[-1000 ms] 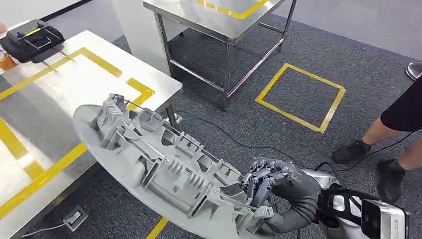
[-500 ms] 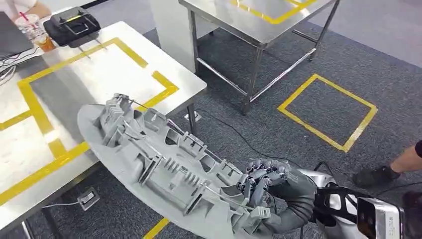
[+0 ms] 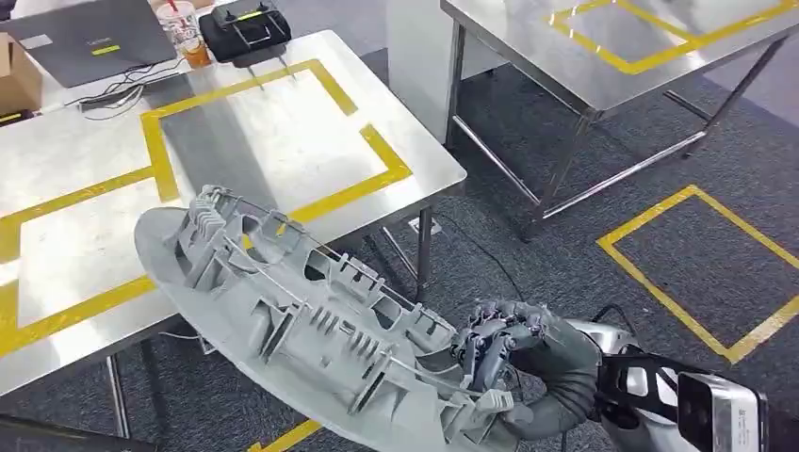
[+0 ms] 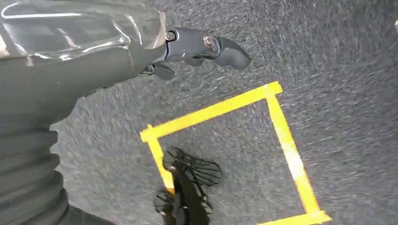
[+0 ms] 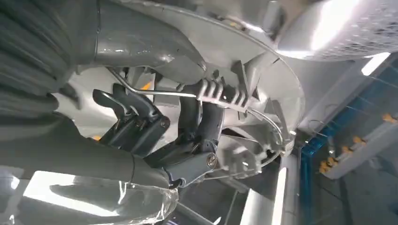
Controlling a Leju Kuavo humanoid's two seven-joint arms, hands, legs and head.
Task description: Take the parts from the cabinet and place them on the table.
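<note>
A large grey plastic part [image 3: 301,320], long and oval with ribs and clips on its upper face, is carried low in front of me. My right hand [image 3: 513,353] grips its near right end, fingers hooked over the ribs. In the right wrist view the dark fingers [image 5: 197,126] wrap around a ribbed tab of the part [image 5: 225,51]. The part's far end hangs over the front edge of the steel table [image 3: 283,141], which is marked with yellow tape. My left hand [image 4: 187,47] hangs above the carpet and holds nothing.
At the table's far end lie a laptop [image 3: 85,42], a drink cup [image 3: 184,24], a black case [image 3: 247,24] and a cardboard box [image 3: 17,75]. A second steel table [image 3: 603,56] stands at the back right. A yellow tape square [image 3: 707,273] marks the carpet.
The whole picture has shifted as the camera turned: the taped table now shows more fully and the person's legs have left the picture. The part stays in my right hand's grip.
</note>
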